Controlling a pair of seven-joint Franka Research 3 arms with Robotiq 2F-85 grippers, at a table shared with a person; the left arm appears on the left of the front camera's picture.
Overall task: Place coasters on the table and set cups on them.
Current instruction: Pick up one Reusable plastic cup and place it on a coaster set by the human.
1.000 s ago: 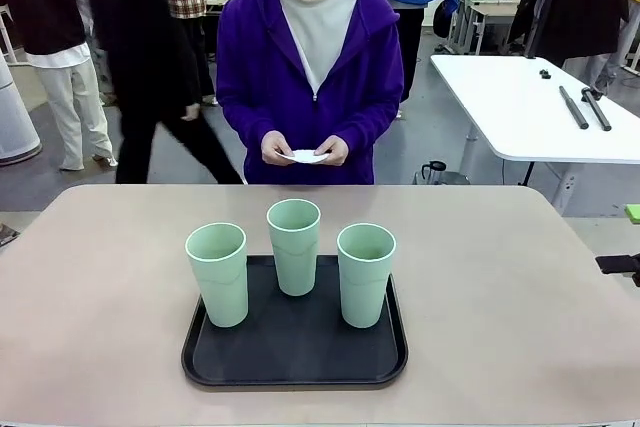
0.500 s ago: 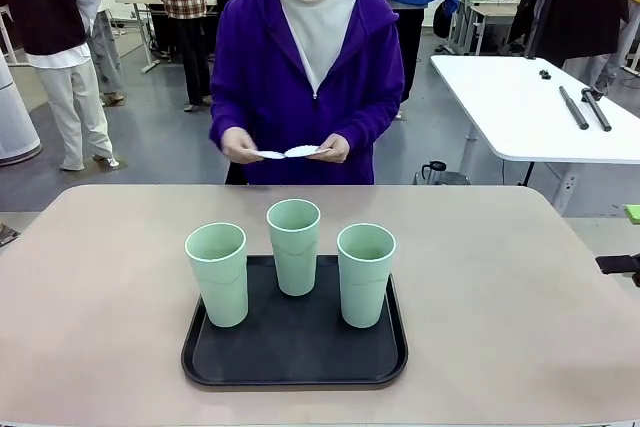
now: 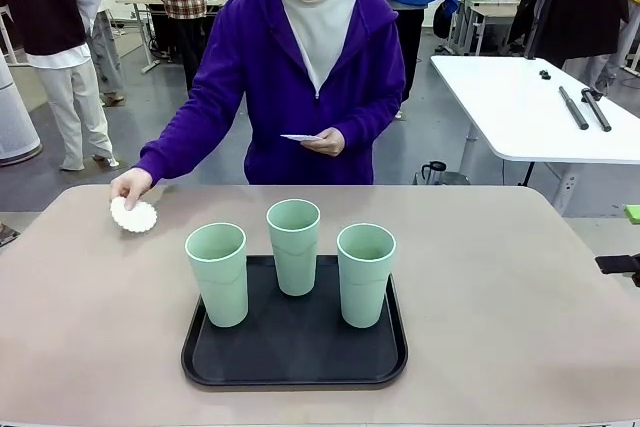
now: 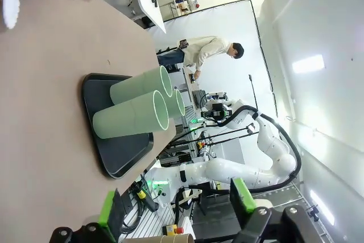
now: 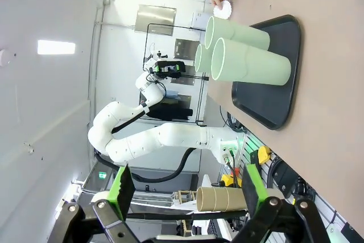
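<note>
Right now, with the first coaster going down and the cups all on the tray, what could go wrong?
The cups stand close together on the tray, so the open left tool reaching for one could tip a neighbour. The person's hand is on the coaster near the table edge; an arm arriving early might meet it. The light coaster could slide under an off-centre cup.
</note>
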